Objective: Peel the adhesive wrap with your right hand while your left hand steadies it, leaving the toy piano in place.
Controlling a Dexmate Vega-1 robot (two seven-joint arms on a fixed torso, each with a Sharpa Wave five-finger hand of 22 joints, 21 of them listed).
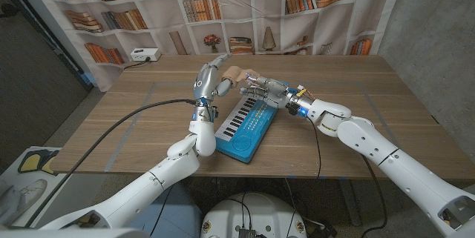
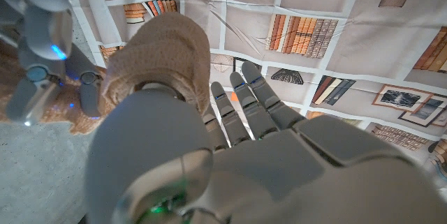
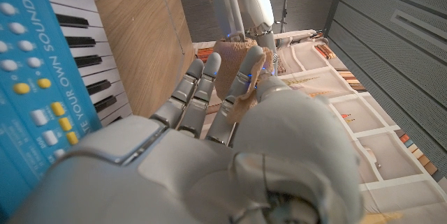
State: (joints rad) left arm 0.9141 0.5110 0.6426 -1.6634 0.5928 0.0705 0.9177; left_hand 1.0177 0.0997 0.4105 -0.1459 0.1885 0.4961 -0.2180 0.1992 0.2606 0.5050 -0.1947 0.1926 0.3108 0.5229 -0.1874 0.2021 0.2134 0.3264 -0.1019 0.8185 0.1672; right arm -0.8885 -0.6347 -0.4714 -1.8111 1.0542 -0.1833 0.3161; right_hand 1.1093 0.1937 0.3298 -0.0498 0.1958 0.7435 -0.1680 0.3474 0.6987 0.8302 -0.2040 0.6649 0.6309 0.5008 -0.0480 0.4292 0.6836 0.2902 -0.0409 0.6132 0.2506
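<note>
Only one bit of text can really be read here: "YOUR OWN SOUND" is printed in white capitals on the blue panel of the toy piano [image 3: 31, 98], seen in the right wrist view, running alongside the rows of white and yellow buttons next to the keys. The start of the line is hidden behind the right hand, so only "TE" can be made out before "YOUR". In the head view the same piano [image 1: 249, 127] is too small for any lettering to be read. The book spines on the printed bookshelf backdrop [image 1: 297, 1] are too blurred to be read.
</note>
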